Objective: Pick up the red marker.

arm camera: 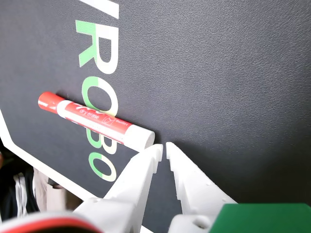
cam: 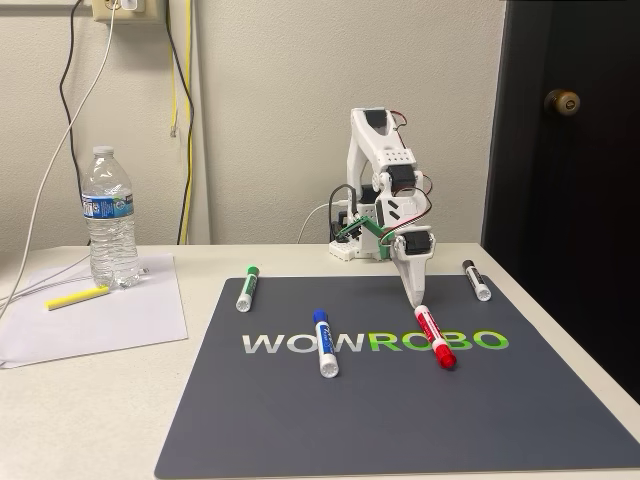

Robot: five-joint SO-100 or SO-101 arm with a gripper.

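The red marker (cam: pixel 435 337) lies flat on the dark mat (cam: pixel 300 420), over the green "ROBO" letters, red cap toward the front. In the wrist view the red marker (arm camera: pixel 95 119) stretches left from its white butt end. My white gripper (cam: pixel 413 302) points down at the mat just behind that butt end. Seen from the wrist, the gripper (arm camera: pixel 163 147) has its fingertips nearly together with a thin slit between them, right beside the marker's end and holding nothing.
A blue-capped marker (cam: pixel 324 343) lies mid-mat, a green-capped marker (cam: pixel 245 288) at the back left and a black-capped marker (cam: pixel 476 280) at the back right. A water bottle (cam: pixel 109 218), a yellow highlighter (cam: pixel 77 297) and paper (cam: pixel 100 320) sit left of the mat.
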